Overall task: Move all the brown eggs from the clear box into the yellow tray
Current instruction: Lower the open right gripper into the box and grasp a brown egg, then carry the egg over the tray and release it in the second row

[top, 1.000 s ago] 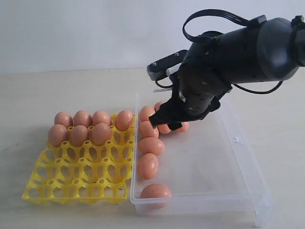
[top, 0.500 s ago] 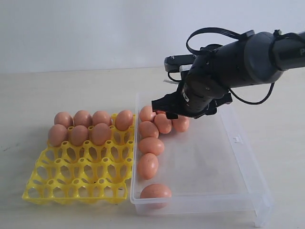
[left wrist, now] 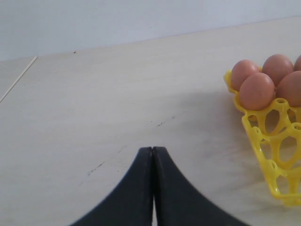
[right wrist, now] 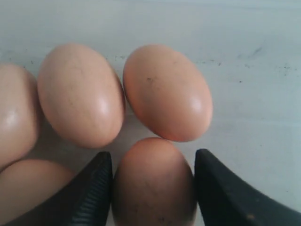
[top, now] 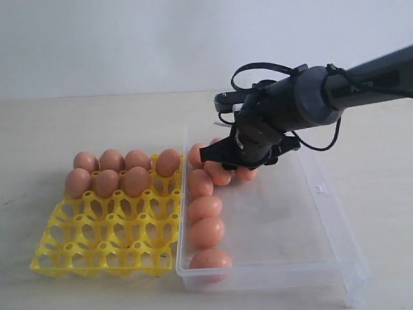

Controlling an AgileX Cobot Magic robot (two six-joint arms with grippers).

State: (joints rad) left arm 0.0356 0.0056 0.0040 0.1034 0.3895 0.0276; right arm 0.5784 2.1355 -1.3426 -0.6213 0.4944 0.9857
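Note:
Several brown eggs (top: 122,171) fill the far cups of the yellow tray (top: 103,245). More brown eggs (top: 205,208) lie along the left wall of the clear box (top: 284,219), with a cluster at its far left corner. My right gripper (top: 226,158) is down in that cluster. In the right wrist view its fingers (right wrist: 101,188) press both sides of one egg (right wrist: 153,188), which still rests on the box floor. Two other eggs (right wrist: 80,94) lie just beyond it. My left gripper (left wrist: 153,149) is shut and empty over bare table beside the tray corner (left wrist: 263,141).
The box stands against the tray's right side, its rim higher than the tray. An egg (top: 210,258) sits in the box's near left corner. The right half of the box floor is bare. The left arm does not show in the exterior view.
My right gripper has come down and leftward into the egg cluster, and its jaws have narrowed onto one egg. The eggs along the box's left wall shifted slightly toward the front.

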